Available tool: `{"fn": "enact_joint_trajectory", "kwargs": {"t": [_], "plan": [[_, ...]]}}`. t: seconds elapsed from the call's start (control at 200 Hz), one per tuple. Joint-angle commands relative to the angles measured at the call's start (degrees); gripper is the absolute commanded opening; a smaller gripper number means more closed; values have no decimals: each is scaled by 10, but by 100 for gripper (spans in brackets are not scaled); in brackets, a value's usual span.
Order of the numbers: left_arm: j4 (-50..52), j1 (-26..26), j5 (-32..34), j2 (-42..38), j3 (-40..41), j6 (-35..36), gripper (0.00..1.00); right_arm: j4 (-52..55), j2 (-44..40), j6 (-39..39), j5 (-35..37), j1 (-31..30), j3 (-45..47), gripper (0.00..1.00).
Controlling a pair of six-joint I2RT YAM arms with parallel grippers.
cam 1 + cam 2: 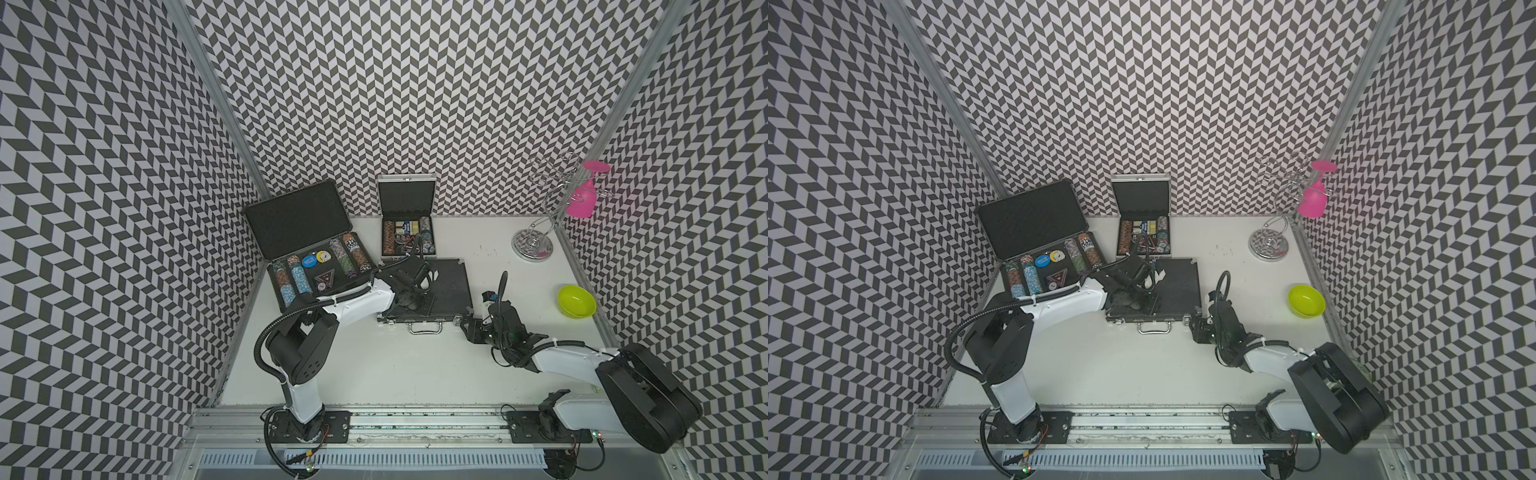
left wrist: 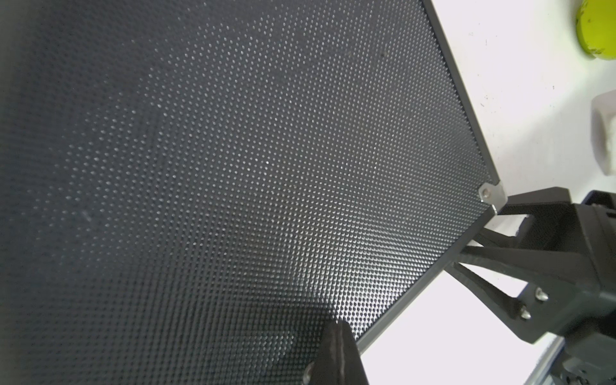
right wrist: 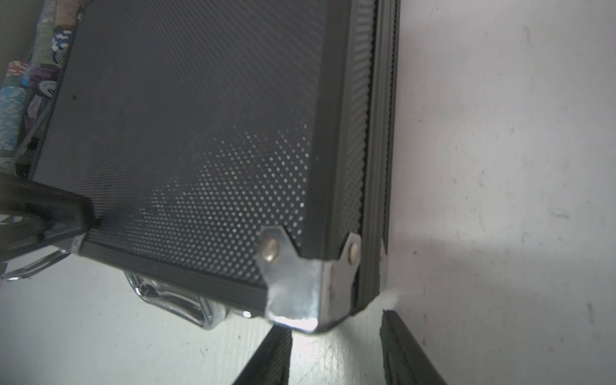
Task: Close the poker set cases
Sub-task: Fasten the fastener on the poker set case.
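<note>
1. Take the medium black case (image 1: 449,286) as the case in hand: flat in the middle of the worktop (image 1: 374,374), lid down, chrome handle (image 1: 424,328) facing the robot.
2. Note the left claw (image 1: 409,302): shut, empty, tips planted on the dimpled lid toward the handle side. Press straight down rather than sideways, lest the case skate.
3. Note the right claw (image 3: 336,346): jaws partway apart, gripping nothing, poised just short of the silver corner fitting (image 3: 300,293) at the case's front right corner.
4. Check the seam along that side in the right wrist view: lid and base look met, though the latches cannot be made out.
5. Bring the right claw in squarely over the corner and pinch lid to base gently; expect polished metal to be slippery.
6. Lift the left claw only once the lid sits flush all round.
7. Save for afterwards the large ribbed black case (image 1: 299,224) at the left and the small silver case (image 1: 407,199) at the back, both with lids upright and chips showing.
</note>
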State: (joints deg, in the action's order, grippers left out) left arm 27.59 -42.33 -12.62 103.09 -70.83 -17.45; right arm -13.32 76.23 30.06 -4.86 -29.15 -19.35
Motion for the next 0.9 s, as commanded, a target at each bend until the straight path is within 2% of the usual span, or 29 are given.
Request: {"fn": "enact_joint_trajectory", "kwargs": {"t": [0.0,0.31,0.511,0.656,0.891], "plan": [[73,5,20,28,35,6,0,-18,5,11,30,-3,-2,44],[72,4,19,26,43,7,0,-34,40,22,35,-2,-9,38],[73,5,16,30,39,10,0,-18,61,22,57,-2,-18,30],[73,7,16,34,35,11,0,-17,47,18,52,-3,-15,33],[74,14,16,30,37,15,0,-7,46,25,70,-3,-19,29]]}}
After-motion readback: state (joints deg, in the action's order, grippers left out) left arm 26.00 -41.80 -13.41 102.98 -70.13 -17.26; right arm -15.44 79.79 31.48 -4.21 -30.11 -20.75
